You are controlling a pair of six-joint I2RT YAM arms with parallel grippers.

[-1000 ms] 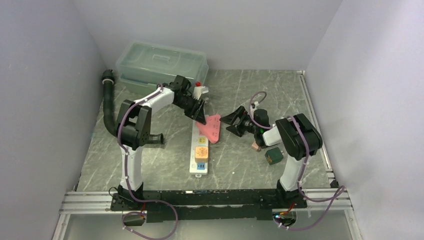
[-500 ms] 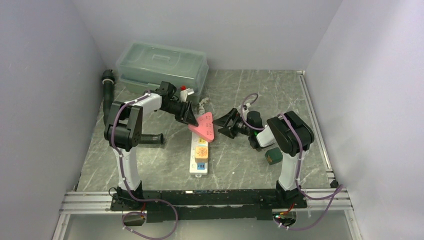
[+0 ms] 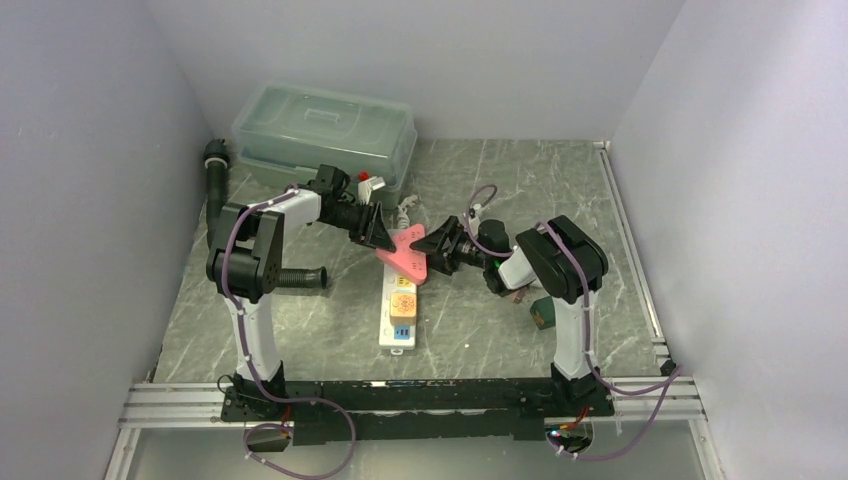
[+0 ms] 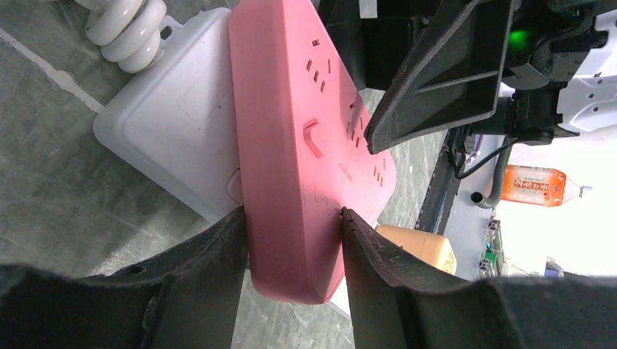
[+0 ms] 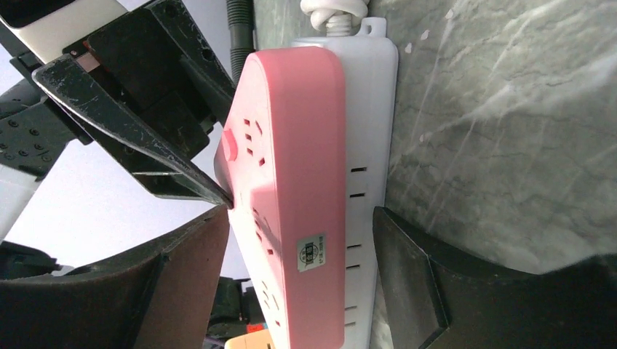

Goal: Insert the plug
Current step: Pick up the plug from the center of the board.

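A pink socket block [image 3: 408, 256] lies tilted on the far end of a white power strip [image 3: 397, 318]. My left gripper [image 3: 386, 239] is shut on the pink block's far-left end; in the left wrist view both fingers press the sides of the pink block [image 4: 305, 145] with the gripper [image 4: 291, 218] closed on it. My right gripper [image 3: 433, 250] is open, and its fingers straddle the right end of the pink block [image 5: 291, 167] and the edge of the white strip [image 5: 367, 138]. The right gripper [image 5: 302, 214] is not clamped. No loose plug shows in either gripper.
An orange plug [image 3: 403, 305] sits in the white strip, next to a blue socket. A clear lidded box [image 3: 325, 130] stands at the back left, with a black hose [image 3: 215, 200] along the left wall. A green block [image 3: 545, 313] lies by the right arm.
My left gripper has drawn the pink block a little to the left and turned it. My right gripper has moved left until its open fingers are around the block.
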